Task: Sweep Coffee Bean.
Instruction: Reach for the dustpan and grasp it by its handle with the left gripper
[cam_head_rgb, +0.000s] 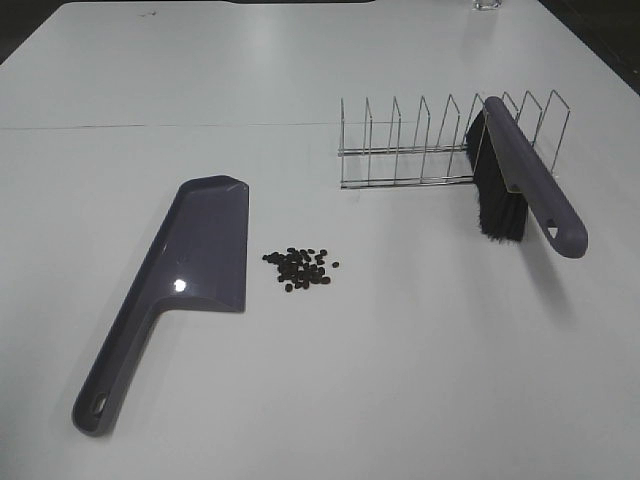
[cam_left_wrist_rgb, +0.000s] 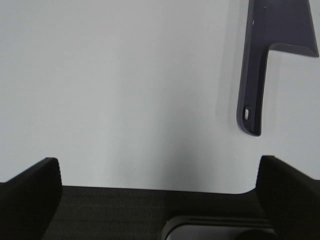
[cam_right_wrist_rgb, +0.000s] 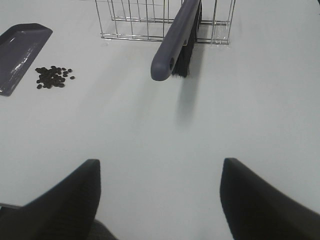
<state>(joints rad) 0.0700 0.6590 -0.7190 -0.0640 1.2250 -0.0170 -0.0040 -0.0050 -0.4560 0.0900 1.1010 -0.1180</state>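
The coffee beans (cam_head_rgb: 300, 268) lie in a small dark cluster on the white table, just right of the purple dustpan (cam_head_rgb: 200, 250), which lies flat with its handle toward the front. The purple brush (cam_head_rgb: 525, 180) with black bristles leans in the right end of a wire rack (cam_head_rgb: 420, 150). Neither gripper shows in the exterior high view. My left gripper (cam_left_wrist_rgb: 160, 167) is open and empty, with the dustpan's handle (cam_left_wrist_rgb: 252, 95) ahead of it. My right gripper (cam_right_wrist_rgb: 161, 167) is open and empty, well short of the brush (cam_right_wrist_rgb: 175, 47); the beans (cam_right_wrist_rgb: 52, 77) and the dustpan (cam_right_wrist_rgb: 20, 52) are also in its view.
The wire rack (cam_right_wrist_rgb: 135, 22) stands behind the beans. A glass object (cam_head_rgb: 487, 5) sits at the table's far edge. A dark strip at the table's near edge shows under the left gripper.
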